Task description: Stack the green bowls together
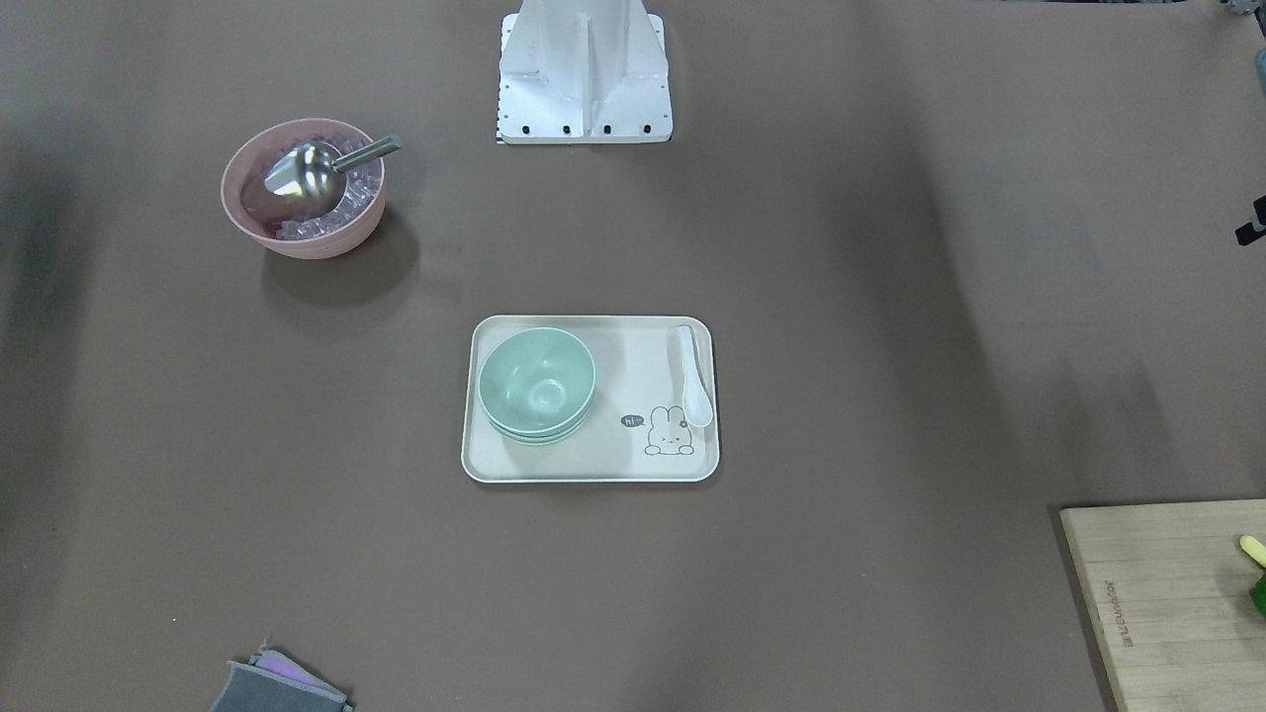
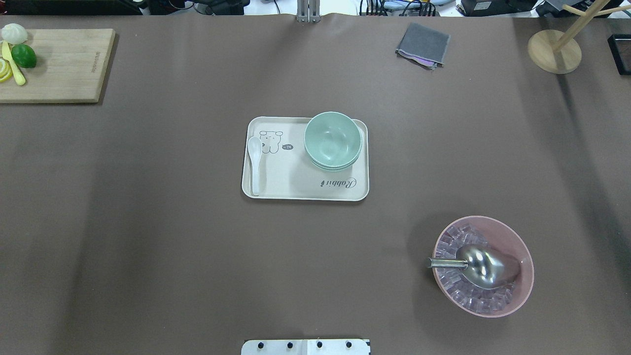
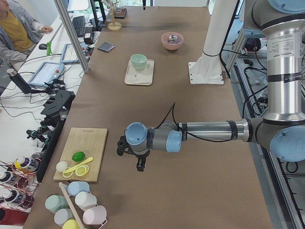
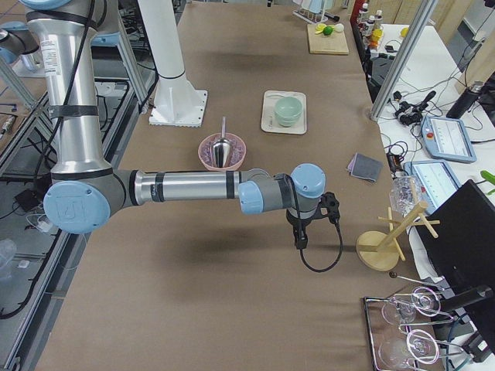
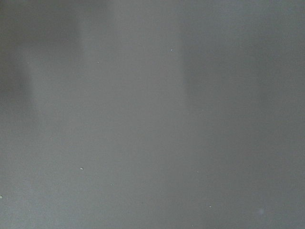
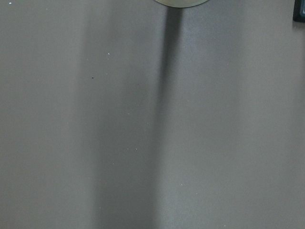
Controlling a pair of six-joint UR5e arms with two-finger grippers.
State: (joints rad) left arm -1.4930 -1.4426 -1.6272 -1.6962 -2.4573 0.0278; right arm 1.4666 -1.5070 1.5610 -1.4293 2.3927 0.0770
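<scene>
The green bowls [image 1: 536, 384] sit nested in one stack on the beige rabbit tray [image 1: 633, 361] at mid-table. The stack also shows in the overhead view [image 2: 333, 139], on the far right part of the tray [image 2: 296, 182]. My left gripper [image 3: 138, 164] shows in the exterior left view and at the front view's right edge, high over bare table near the cutting board, far from the bowls [image 3: 138, 60]. My right gripper [image 4: 300, 238] shows in the exterior right view and at the exterior left view's top edge, over bare table near the wooden stand, far from the bowls [image 4: 288, 110]. I cannot tell whether either gripper is open or shut.
A white spoon [image 2: 255, 162] lies on the tray's left side. A pink bowl with ice and a metal scoop [image 2: 483, 266] stands near right. A cutting board with fruit [image 2: 59, 64] is far left, a grey cloth [image 2: 422, 45] and a wooden stand [image 2: 554, 49] far right.
</scene>
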